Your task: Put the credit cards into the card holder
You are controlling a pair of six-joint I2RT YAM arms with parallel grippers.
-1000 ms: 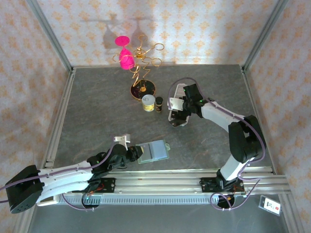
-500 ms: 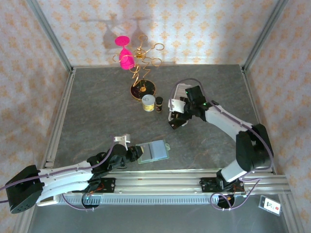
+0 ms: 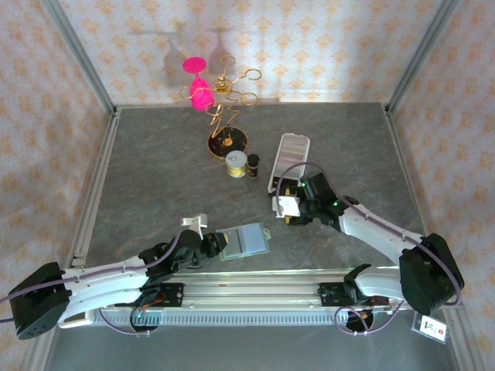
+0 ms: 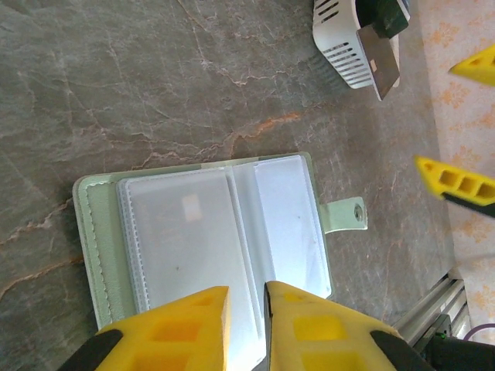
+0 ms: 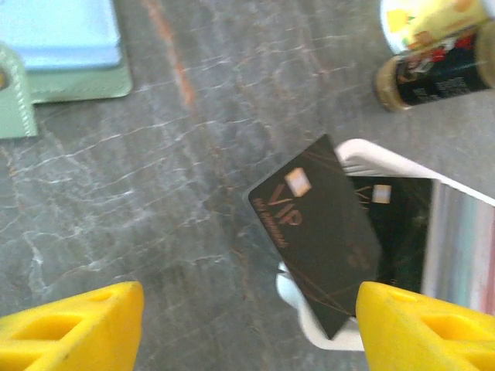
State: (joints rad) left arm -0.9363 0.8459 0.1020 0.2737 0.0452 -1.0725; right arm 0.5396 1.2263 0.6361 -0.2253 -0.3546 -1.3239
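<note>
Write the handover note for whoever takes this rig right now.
Left gripper: nearly closed, just above the near edge of the card holder, which lies open.
Right gripper: open and empty, hovering by the white tray.
Credit cards: packed in the tray; one dark card leans out of its end, ungripped.
Done: holder open; no card seen in its pockets.
Left: grasp the dark card, slot it in, then the rest.

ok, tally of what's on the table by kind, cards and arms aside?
Card holder: 1
Card tray: 1
Wire stand, pink pieces hung on it: 1
Small containers: 2, a jar and a dark bottle
Total: 5
</note>
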